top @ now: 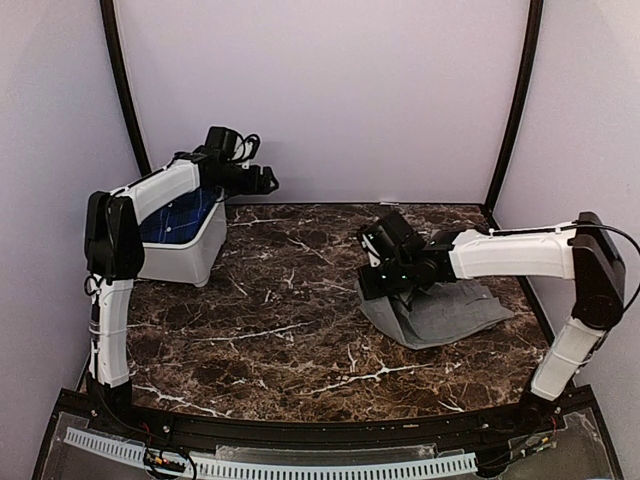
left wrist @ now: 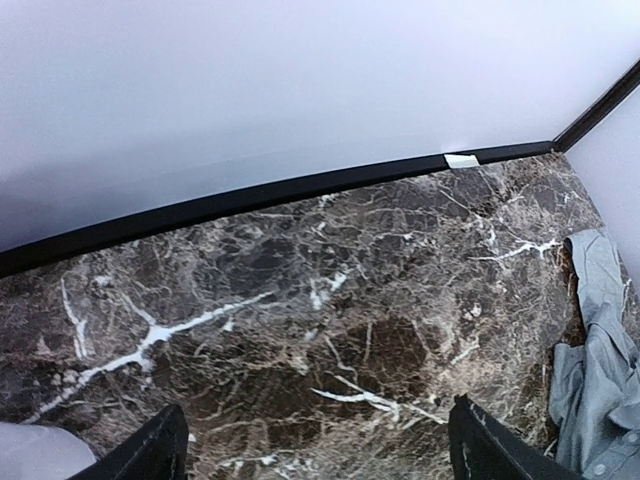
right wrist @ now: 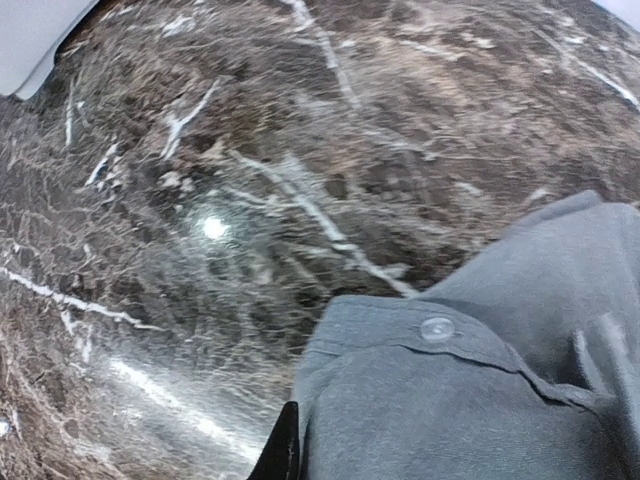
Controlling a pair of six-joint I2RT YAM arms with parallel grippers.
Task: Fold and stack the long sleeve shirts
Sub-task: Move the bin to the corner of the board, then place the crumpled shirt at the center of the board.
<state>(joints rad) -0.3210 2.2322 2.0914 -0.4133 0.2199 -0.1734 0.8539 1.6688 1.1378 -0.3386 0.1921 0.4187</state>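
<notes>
Two shirts share the marble table [top: 280, 320]: the white tub [top: 195, 255] at far left holds the plaid shirt [top: 185, 215], and the grey shirt [top: 450, 310] lies crumpled at right. The right gripper [top: 385, 280], pressed together, seems to pinch the grey shirt's left edge, probably to spread it. The left gripper [top: 262, 182] hovers spread wide beside the tub, empty.

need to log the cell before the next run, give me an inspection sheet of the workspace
surface: dark marble table
job's things: grey shirt crumpled at right; plaid shirt inside the white tub, far left
clutter: nothing seen
grippers: left gripper open, nothing between its fingers; right gripper shut at the grey shirt's edge
cables: black cable looped at the left wrist
surroundings: pale walls, black posts
</notes>
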